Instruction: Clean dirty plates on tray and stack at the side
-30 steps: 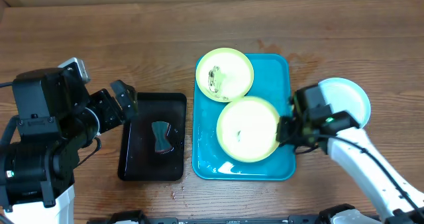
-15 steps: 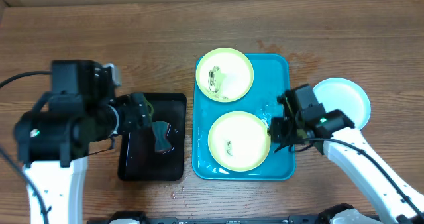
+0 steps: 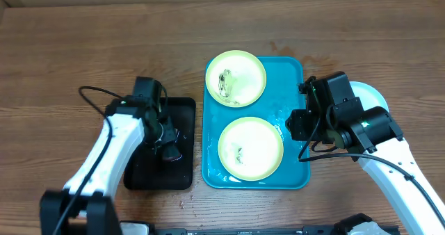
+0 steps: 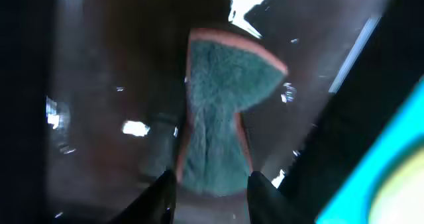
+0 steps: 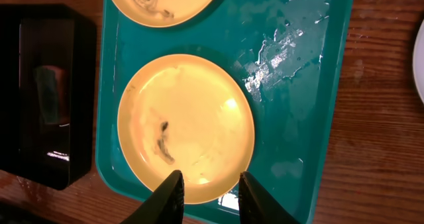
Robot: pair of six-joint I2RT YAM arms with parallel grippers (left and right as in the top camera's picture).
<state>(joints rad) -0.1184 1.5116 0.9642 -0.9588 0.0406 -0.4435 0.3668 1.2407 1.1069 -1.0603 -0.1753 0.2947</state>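
Your left gripper is moving down above the black tray. Its jaws are parted about as wide as the teal sponge, with the fingers still above the sponge's near end. Your right gripper hangs partly open and empty to the right of the near yellow-green plate, which lies flat on the turquoise tray with a dark smear on it. The second yellow-green plate, also smeared, sits at the tray's far left corner, overlapping the rim. The light-blue plate lies on the table to the right of the tray, partly hidden by your right arm.
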